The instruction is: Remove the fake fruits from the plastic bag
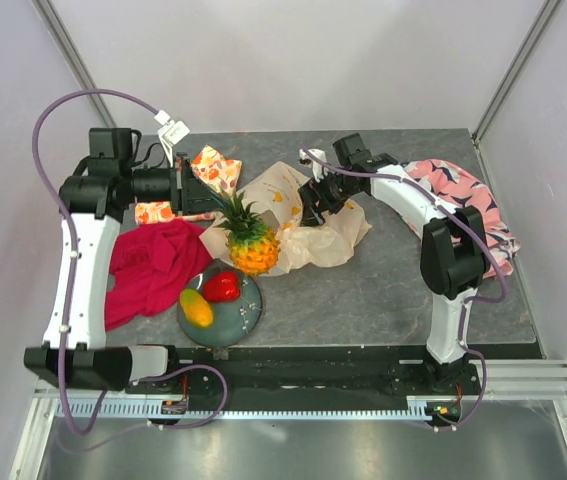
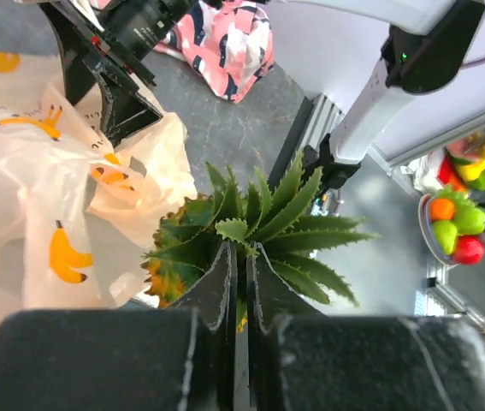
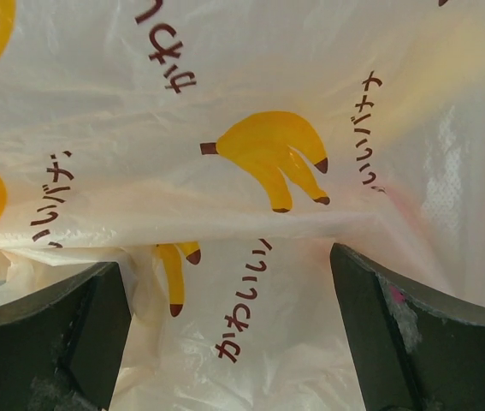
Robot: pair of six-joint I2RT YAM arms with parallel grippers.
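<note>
Cream crinkly plastic bag [image 1: 335, 240], pineapple [image 1: 254, 250] — glossy, spiky-leaved

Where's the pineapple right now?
Top view, left of centre: the pineapple is at the plastic bag's near-left edge, just behind the plate, its leaves pinched in the left gripper.

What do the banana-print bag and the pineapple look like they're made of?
The bag looks like thin plastic film: semi-translucent, creased and slightly glossy, with printed bananas. The pineapple is probably moulded plastic: a shiny orange body and stiff, uniform green leaves.
</note>
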